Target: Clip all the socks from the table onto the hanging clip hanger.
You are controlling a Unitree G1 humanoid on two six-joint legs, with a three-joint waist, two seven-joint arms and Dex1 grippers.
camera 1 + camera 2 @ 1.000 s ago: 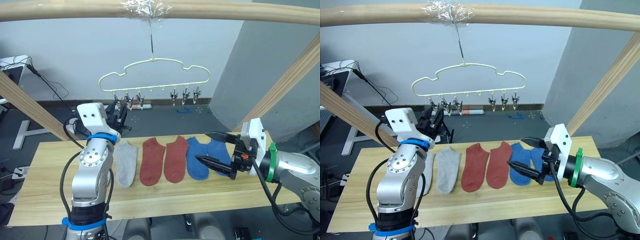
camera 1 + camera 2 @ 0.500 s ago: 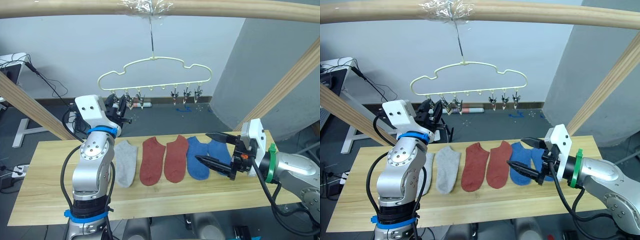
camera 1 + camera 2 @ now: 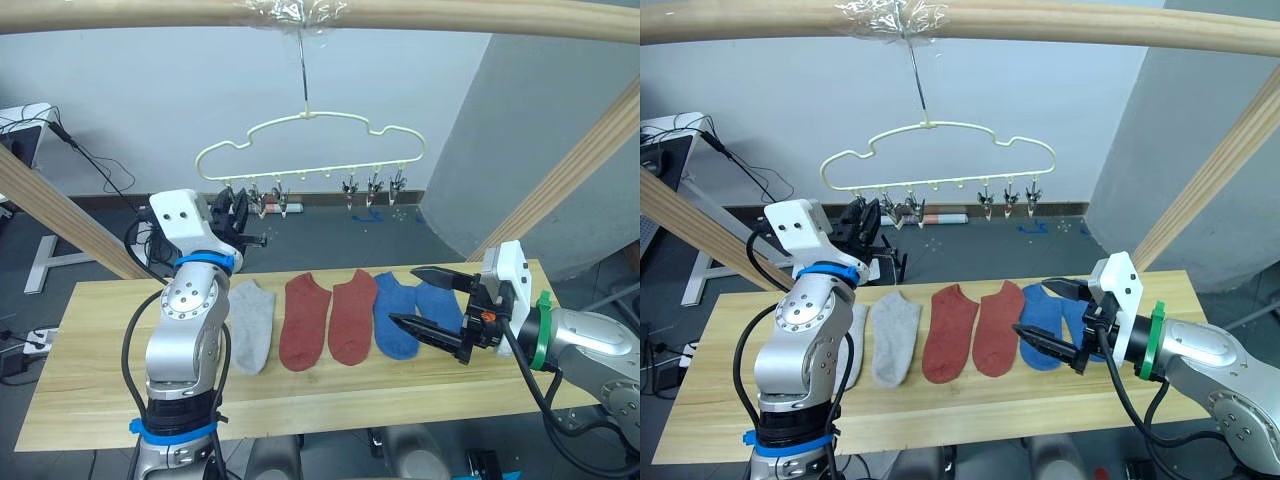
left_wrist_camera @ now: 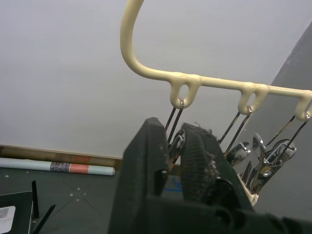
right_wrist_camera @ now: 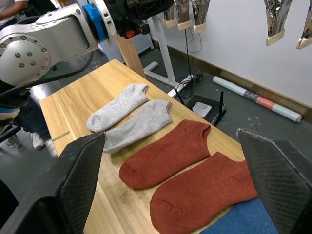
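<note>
Setting: grey wall behind, wooden beam (image 3: 320, 15) overhead, table (image 3: 90, 390) of light planks below; hanger (image 3: 310, 150) dangling from the beam by its hook, clips (image 3: 372, 187) along its lower bar. Left gripper (image 4: 175, 146): raised to the leftmost clip (image 4: 174, 122), fingers nearly closed, pinching around that clip's wire legs. Right gripper (image 3: 432, 300): hovering high with fingers spread wide, holding nothing, directly over the blue socks (image 3: 415, 312); red socks (image 3: 328, 318) lying just beyond its tips; grey socks (image 5: 129, 117) farther on, under the left arm. Handling, as judged: socks being soft, light and limp, likely to droop when lifted; best taken at the cuff edge; clips being stiff and sprung, the hanger free to swing.
</note>
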